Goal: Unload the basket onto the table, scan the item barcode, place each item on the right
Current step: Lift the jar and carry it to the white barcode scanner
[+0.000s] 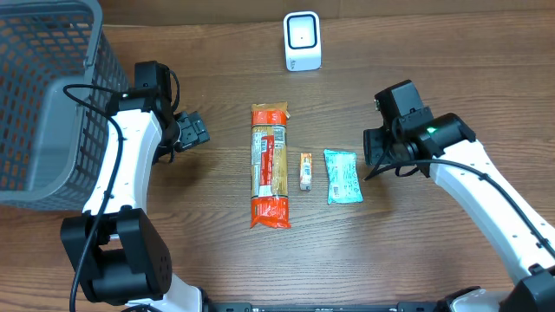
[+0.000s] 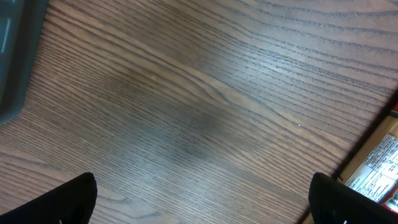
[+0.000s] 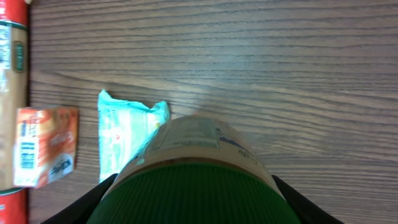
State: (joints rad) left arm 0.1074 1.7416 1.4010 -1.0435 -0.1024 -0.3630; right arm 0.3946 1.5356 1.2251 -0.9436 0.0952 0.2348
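Three packets lie in a row mid-table in the overhead view: a long pasta packet (image 1: 270, 165), a small orange box (image 1: 305, 171) and a teal sachet (image 1: 342, 176), probably queued up to be scanned. The white scanner (image 1: 303, 41) stands upright at the far edge, well apart from them, its face turned toward the arms. A mesh basket (image 1: 95, 69) sits at the left, likely for finished goods. The right gripper (image 1: 375, 156) hovers just beside the sachet; its load is hidden under the wrist from above.

From the left wrist, the left gripper (image 2: 202, 208) is spread fully wide and holds nothing, parked over bare wood and out of the way.

From the right wrist, a jar (image 3: 189, 162) with a green ribbed lid fills the space between the fingers, clamped on both sides. Its label is left partly in view, which seems meant to keep the barcode free to be turned toward the scanner. No barcode shows on it.
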